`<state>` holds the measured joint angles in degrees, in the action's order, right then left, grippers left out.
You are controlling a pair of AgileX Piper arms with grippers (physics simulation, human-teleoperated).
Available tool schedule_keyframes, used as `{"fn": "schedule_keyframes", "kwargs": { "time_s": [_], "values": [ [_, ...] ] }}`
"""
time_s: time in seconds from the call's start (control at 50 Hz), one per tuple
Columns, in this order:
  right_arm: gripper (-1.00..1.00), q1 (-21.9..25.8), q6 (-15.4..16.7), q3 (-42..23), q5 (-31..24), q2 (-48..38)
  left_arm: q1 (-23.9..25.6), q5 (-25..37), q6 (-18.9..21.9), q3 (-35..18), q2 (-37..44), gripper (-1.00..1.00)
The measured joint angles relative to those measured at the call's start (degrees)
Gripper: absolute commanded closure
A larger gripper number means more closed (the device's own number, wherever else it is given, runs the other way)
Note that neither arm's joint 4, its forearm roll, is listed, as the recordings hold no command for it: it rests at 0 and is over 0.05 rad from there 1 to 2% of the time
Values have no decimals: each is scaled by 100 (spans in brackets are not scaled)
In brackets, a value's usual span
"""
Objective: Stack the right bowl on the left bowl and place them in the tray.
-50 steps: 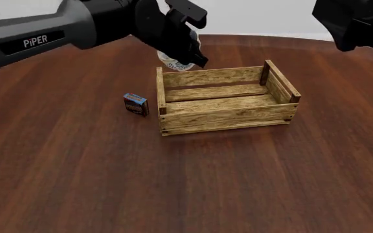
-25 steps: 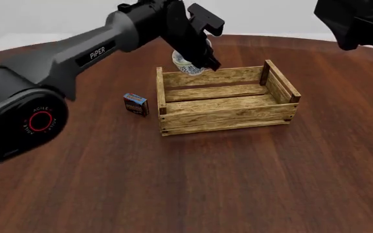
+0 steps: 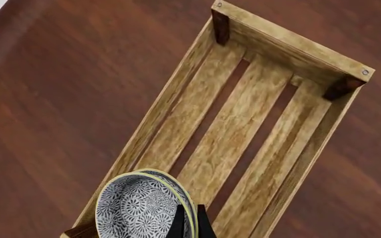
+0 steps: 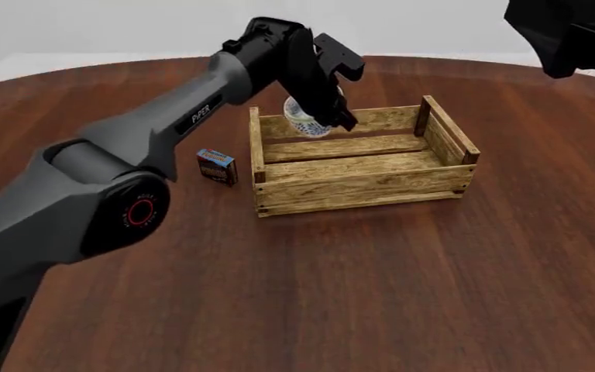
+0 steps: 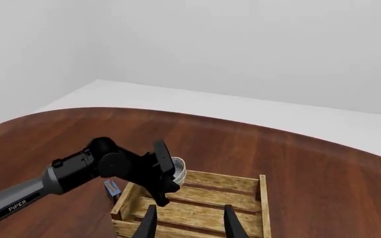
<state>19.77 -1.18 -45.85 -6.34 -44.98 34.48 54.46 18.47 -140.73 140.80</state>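
Holding the stacked bowls (image 4: 305, 120) by their rim in my left gripper (image 3: 190, 224), jaws clamped, above the tray's (image 4: 362, 194) left end. I should lower gently, keeping level (my right gripper (image 5: 189, 220) hangs open, far off).

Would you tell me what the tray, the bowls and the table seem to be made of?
Tray: rough light wood slats, grain visible, darker corner posts. Bowls: probably glazed ceramic, white with a dense blue-grey pattern. Table: dark reddish wood or veneer, streaked grain with a soft sheen.
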Motion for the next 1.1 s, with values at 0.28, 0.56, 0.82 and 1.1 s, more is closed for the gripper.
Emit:
{"fn": "schedule_keyframes", "kwargs": {
  "time_s": [0.28, 0.56, 0.82, 1.1],
  "values": [
    [-100, 7, 3, 2, 3, -7, 20, 56, -45, -90, 243, 100],
    [-100, 23, 23, 11, 16, -35, 24, 60, -70, -57, 381, 100],
    [-100, 33, 35, 12, 16, -42, 11, 103, -96, -136, 542, 100],
    [-100, 37, 42, 16, 15, -35, 3, 129, -142, -206, 694, 100]
  ]
}}
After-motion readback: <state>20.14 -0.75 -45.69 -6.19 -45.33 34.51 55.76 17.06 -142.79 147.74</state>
